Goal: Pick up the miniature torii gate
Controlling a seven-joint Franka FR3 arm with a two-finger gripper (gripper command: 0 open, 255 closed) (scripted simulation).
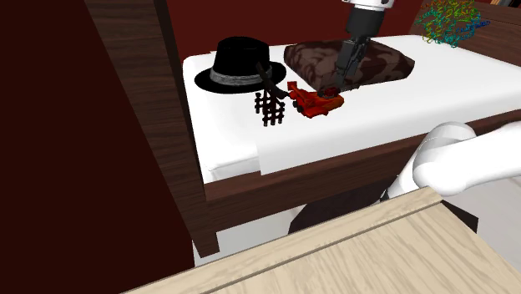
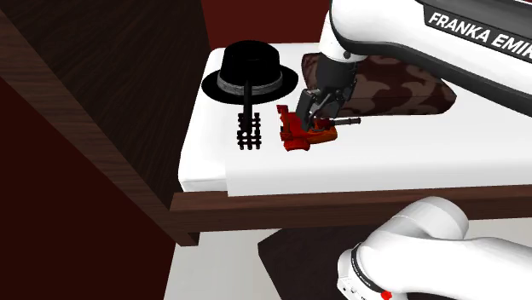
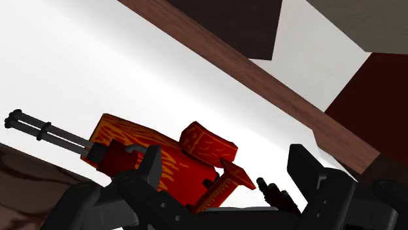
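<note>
A red toy with dark rods sticking out of it lies on the white mattress point(image 1: 376, 125), just in front of a brown mottled cushion point(image 1: 380, 60). It appears again in the second exterior view. My black gripper point(image 1: 327, 88) has come down over the red toy from above, and this also shows in the second exterior view point(image 2: 309, 116). In the wrist view the gripper point(image 3: 229, 162) is open. Its fingers point(image 3: 149, 171) stand apart on either side of a red beam of the toy point(image 3: 163, 160), without clasping it.
A black brimmed hat point(image 1: 240, 65) sits behind the miniature torii gate, a small dark lattice piece point(image 1: 270, 107), both towards the shoulder view's left of the red toy. A dark wooden panel point(image 1: 159, 100) rises along the bed's left side. A wooden rim point(image 2: 358, 203) runs along the front edge.
</note>
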